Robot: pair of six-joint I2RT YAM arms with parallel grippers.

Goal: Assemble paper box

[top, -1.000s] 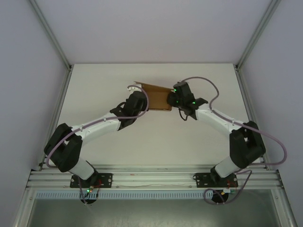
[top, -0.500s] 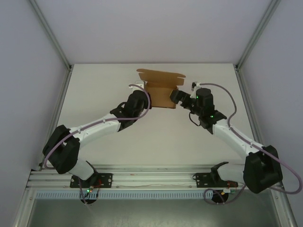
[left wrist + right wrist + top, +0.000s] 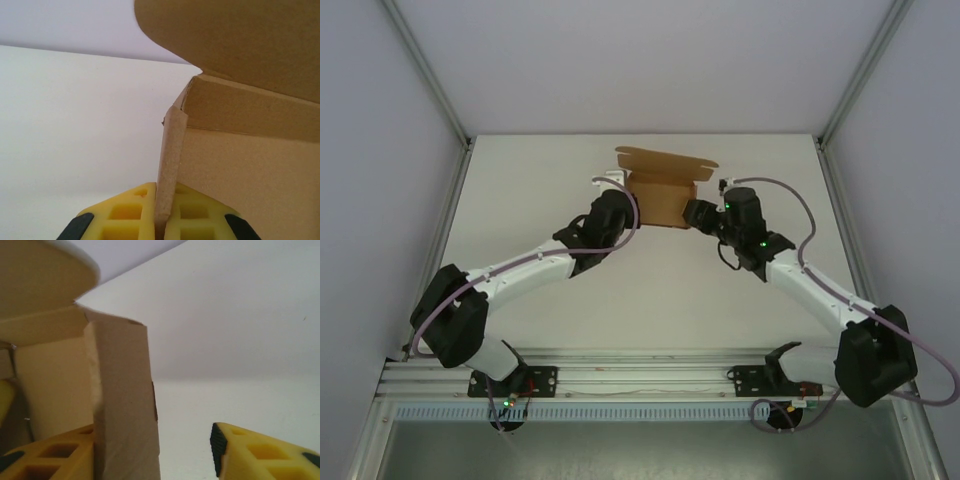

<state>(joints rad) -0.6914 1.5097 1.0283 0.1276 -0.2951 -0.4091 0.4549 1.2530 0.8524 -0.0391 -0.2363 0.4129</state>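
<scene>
I have the paper box (image 3: pixel 660 200) held up in the air over the far middle of the white surface (image 3: pixel 530 170), brown cardboard, with its lid flap (image 3: pixel 665 160) open and reaching back toward the rear wall. Both arms meet at it, one on each side.

The left claw (image 3: pixel 625 200) is at the box's left end. On its wrist camera the left claw (image 3: pixel 162 200) has its yellow fingers (image 3: pixel 130 210) pressed together on a thin upright cardboard edge – the box's left side panel (image 3: pixel 170 150) – with the box wall just to the right and the lid flap (image 3: pixel 240 40) overhanging above.

The right claw (image 3: pixel 698 212) sits at the box's right end. Seen from its wrist, the right claw (image 3: pixel 150 432) is spread apart: an upright cardboard panel (image 3: pixel 125 400) of the box lies against the left-hand finger (image 3: pixel 55 455), while the other finger (image 3: pixel 260 450) stands clear of it – bare surface shows in the gap
</scene>
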